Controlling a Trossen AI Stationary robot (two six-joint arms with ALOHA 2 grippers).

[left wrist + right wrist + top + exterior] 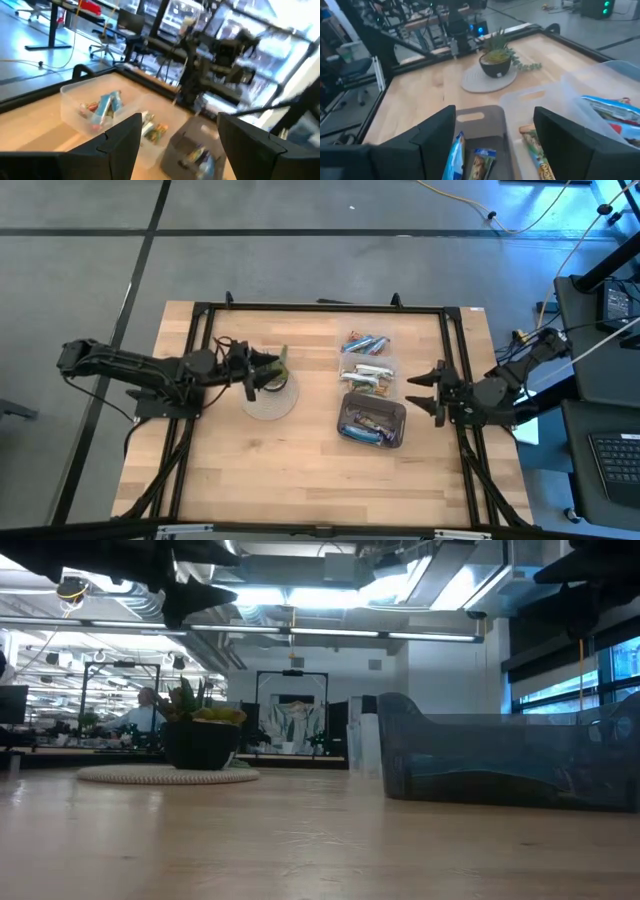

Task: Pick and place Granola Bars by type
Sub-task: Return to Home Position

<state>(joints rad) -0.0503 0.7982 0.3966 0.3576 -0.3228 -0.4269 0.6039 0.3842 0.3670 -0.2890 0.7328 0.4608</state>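
Note:
Granola bars lie in three bins in the middle of the table. The far clear bin (366,342) holds blue-wrapped bars (107,106). The middle clear bin (367,376) holds silvery and green-tan bars (536,150). The near grey bin (372,423) holds blue and purple bars (453,161). My left gripper (268,370) (180,120) is open and hovers above the potted plant (272,380), left of the bins. My right gripper (422,392) (495,112) is open too, just right of the bins, pointing at them. Neither holds anything.
The potted plant (200,735) stands on a round pale mat (165,775) left of the bins. A black frame (320,307) runs around the table's edges. Bare wood (300,480) lies on the near side. People and desks show in the room beyond.

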